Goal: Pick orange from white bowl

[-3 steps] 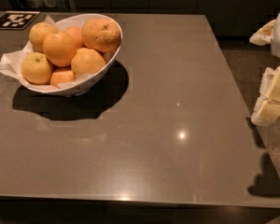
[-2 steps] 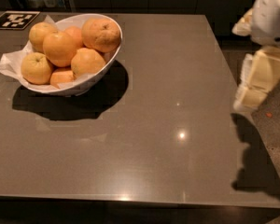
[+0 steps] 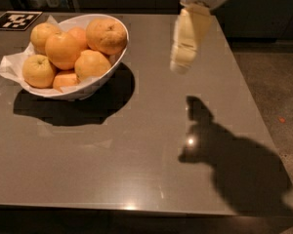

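Note:
The white bowl (image 3: 90, 89), lined with crumpled white paper, stands at the table's back left and holds several oranges. The smooth, deep-orange orange (image 3: 62, 49) sits in the middle of the pile. A larger dimpled orange (image 3: 106, 35) lies to its right, and paler yellowish ones (image 3: 38, 70) lie to the left. My gripper (image 3: 179, 64) hangs in the air over the table's back middle, pointing down, to the right of the bowl and apart from it. It holds nothing that I can see.
The grey table (image 3: 136, 150) ends at the right at a floor strip (image 3: 278, 101). A black-and-white marker tag (image 3: 14, 19) lies at the back left corner. Dark cabinets stand behind. The arm's shadow falls on the table's right front.
The gripper has moved from beyond the table's right edge leftward and now hangs over the table, nearer the bowl. The bowl and oranges have not moved.

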You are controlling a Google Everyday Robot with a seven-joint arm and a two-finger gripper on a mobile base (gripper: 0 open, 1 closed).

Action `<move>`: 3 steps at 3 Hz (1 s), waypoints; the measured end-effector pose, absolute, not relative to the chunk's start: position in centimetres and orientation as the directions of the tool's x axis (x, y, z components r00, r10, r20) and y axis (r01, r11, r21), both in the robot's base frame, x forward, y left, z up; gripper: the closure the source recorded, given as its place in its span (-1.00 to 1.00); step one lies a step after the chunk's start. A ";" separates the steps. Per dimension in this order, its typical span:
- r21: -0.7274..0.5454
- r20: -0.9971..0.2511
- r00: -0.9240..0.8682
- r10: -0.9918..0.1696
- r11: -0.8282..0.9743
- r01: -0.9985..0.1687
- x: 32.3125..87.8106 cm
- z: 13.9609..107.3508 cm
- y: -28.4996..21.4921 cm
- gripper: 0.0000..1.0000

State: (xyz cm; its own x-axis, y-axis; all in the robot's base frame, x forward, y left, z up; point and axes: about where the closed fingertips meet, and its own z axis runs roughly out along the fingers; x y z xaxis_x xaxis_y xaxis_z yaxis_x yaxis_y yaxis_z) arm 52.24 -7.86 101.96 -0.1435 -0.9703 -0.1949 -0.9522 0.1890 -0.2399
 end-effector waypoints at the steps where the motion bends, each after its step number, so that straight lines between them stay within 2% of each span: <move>1: -0.271 -0.229 -0.095 -0.969 0.157 -0.950 53.3 102.8 -5.0 -1.00; 2: -0.284 -0.255 -0.080 -0.964 0.153 -0.946 53.4 103.2 -3.5 -1.00; 3: -0.293 -0.246 -0.068 -0.967 0.141 -0.945 52.7 104.4 0.0 -1.00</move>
